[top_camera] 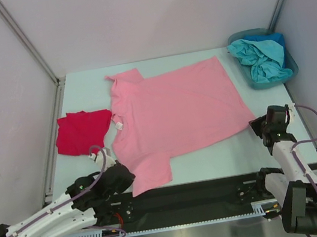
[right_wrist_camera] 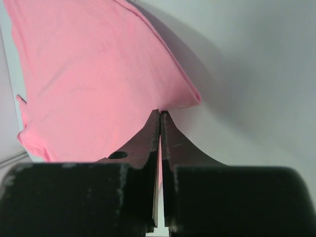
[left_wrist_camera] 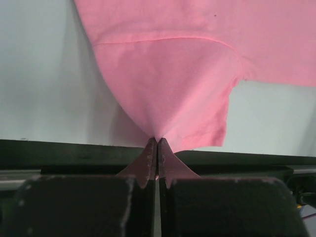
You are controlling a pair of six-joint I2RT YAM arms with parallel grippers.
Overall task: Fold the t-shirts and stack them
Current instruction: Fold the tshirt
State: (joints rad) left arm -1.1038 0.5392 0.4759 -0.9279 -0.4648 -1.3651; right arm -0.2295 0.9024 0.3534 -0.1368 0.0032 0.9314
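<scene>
A light pink t-shirt [top_camera: 176, 112] lies spread flat across the middle of the table. My left gripper [left_wrist_camera: 157, 140] is shut on the edge of its near sleeve [left_wrist_camera: 173, 89], and the cloth rises in a peak to the fingertips. In the top view that gripper [top_camera: 131, 178] sits at the shirt's near left corner. My right gripper [right_wrist_camera: 161, 112] is shut on the shirt's near right hem corner [right_wrist_camera: 185, 96]; from above it [top_camera: 256, 125] is at the shirt's right edge. A folded bright red t-shirt [top_camera: 81, 130] lies on the left. Teal and blue t-shirts [top_camera: 259, 59] are bunched at the back right.
A blue-grey basket [top_camera: 293, 65] at the back right corner holds the teal and blue cloth. White walls and metal posts close in the table [top_camera: 214, 161] on three sides. A black rail [top_camera: 189, 195] runs along the near edge between the arm bases.
</scene>
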